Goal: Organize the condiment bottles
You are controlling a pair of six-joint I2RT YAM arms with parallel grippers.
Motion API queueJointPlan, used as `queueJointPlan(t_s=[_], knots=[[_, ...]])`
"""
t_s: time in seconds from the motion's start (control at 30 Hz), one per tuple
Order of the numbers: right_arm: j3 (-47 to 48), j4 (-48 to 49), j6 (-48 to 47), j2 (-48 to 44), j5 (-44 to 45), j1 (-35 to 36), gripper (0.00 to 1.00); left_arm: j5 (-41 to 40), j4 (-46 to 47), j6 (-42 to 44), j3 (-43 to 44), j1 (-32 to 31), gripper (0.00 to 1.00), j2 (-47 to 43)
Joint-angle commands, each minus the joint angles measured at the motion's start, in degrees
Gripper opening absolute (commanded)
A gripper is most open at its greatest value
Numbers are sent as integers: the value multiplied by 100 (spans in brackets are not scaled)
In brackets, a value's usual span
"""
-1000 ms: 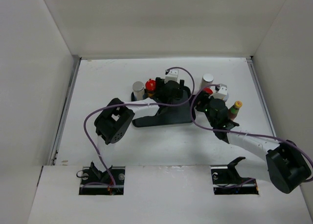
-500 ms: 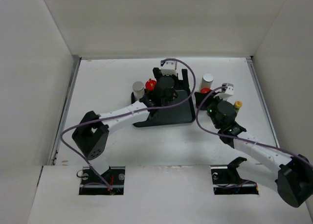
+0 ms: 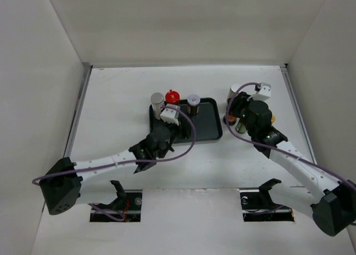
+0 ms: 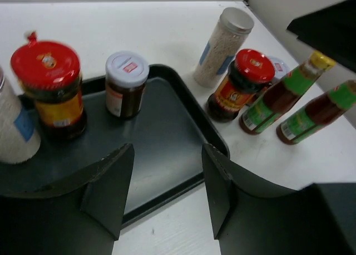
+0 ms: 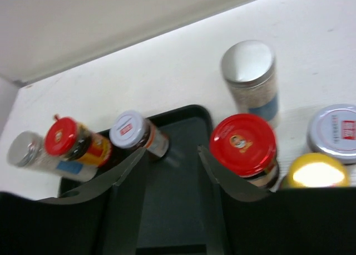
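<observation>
Left wrist cam: left gripper (image 4: 167, 155) has its jaws apart and empty, over the near rim of the dark tray (image 4: 167, 127). Three condiments sit along the tray's far side: white shaker (image 4: 14, 132), red-capped jar (image 4: 50, 88) and white-lidded jar (image 4: 125, 82). Five are loose on the table right of the tray, packed close: tall shaker (image 4: 222, 43), second red-capped jar (image 4: 242, 82), silver-lidded jar (image 4: 278, 68) behind it, yellow-capped bottle (image 4: 278, 99) and second slim bottle (image 4: 314, 116). Right wrist cam: right gripper (image 5: 172, 152) also has its jaws apart and empty. The second red-capped jar is just beside its right finger, not between the fingers, with the yellow cap and silver lid right next to it. Top cam: the right arm hides most of the loose group, so I can't judge the gaps from there. Risks: coming down on that jar with so little room, the outer finger could clip a slim bottle, and those look tippy. A carried jar could catch the tray rim on the way in. The left gripper is high enough to clear the tray.
</observation>
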Motion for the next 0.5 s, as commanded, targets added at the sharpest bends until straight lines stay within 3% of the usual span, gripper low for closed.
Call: queueJointPlan(t_s=[0.0, 0.23, 0.37, 0.47], knots=[[634, -905, -453, 242, 488, -153, 53, -104, 371, -596, -732, 165, 49, -675], [1373, -1784, -832, 463, 1217, -294, 66, -192, 731, -1222, -2070, 939, 52, -1616], [1278, -2233, -929, 174, 1947, -399, 72, -209, 890, -950, -2554, 1290, 57, -2187], [1102, -2488, -789, -12, 2071, -382, 74, -183, 951, -1221, -2783, 1493, 59, -2487]])
